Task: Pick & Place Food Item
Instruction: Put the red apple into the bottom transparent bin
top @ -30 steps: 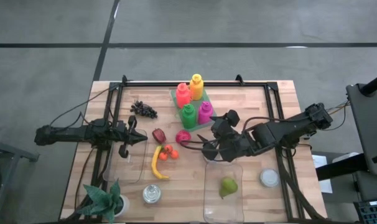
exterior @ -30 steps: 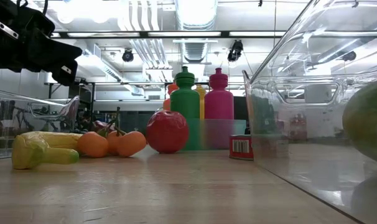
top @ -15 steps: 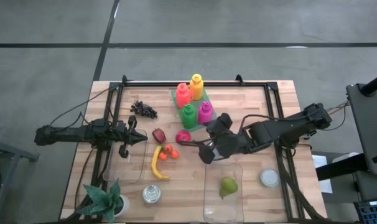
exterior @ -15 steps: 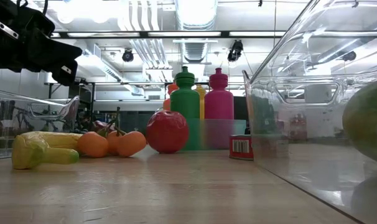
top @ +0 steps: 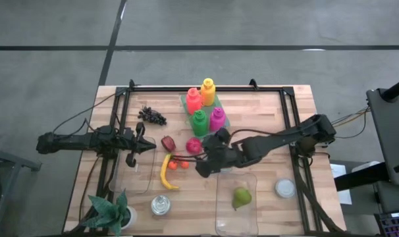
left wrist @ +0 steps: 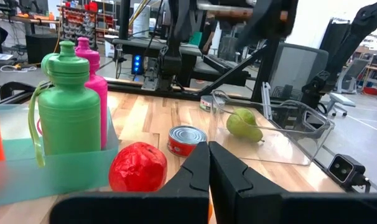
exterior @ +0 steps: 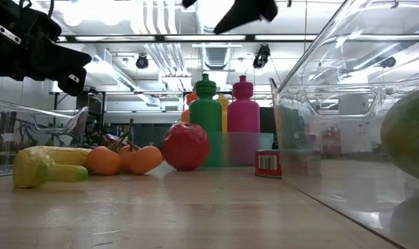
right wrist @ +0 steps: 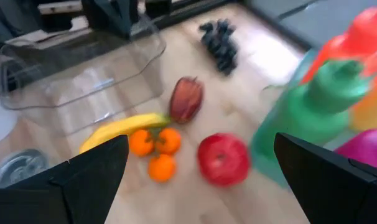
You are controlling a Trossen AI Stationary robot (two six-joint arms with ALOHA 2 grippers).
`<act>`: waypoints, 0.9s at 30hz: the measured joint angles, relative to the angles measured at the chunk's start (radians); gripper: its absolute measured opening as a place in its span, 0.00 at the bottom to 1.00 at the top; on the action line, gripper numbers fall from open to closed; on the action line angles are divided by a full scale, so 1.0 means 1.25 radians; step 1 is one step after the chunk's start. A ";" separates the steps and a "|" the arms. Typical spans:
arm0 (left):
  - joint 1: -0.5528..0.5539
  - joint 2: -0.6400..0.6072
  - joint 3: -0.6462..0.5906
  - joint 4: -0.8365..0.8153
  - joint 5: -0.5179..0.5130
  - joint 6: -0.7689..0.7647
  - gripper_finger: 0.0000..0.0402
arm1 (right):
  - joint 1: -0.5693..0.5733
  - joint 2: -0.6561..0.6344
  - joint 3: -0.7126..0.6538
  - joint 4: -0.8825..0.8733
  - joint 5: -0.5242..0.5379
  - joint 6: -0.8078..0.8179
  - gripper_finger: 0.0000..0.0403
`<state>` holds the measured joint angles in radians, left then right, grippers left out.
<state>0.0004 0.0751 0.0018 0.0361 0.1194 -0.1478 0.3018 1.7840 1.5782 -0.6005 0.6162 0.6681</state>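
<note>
The right claw (top: 198, 162) hangs wide open, empty, just beside the red apple (top: 194, 145). The left claw (top: 147, 146) rests closed, farther from the apple, past the banana (top: 165, 172).

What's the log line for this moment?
right gripper: open, near red apple | left gripper: shut, waiting over left container | pear: in right container

Bench (top: 265, 108): light wood planks, smooth matt finish. Bins (top: 236, 210): clear glossy plastic. Bottles (exterior: 206, 121): coloured matt plastic. Apple (exterior: 186, 146): glossy, crinkled skin. Can (left wrist: 186, 140): metal lid.
</note>
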 joint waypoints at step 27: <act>0.000 0.007 0.000 0.002 0.000 0.000 0.00 | -0.093 0.111 0.000 0.008 -0.101 0.538 0.99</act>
<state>0.0006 0.0833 0.0017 0.0391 0.1192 -0.1478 0.1858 1.9233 1.5784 -0.5909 0.4905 1.3405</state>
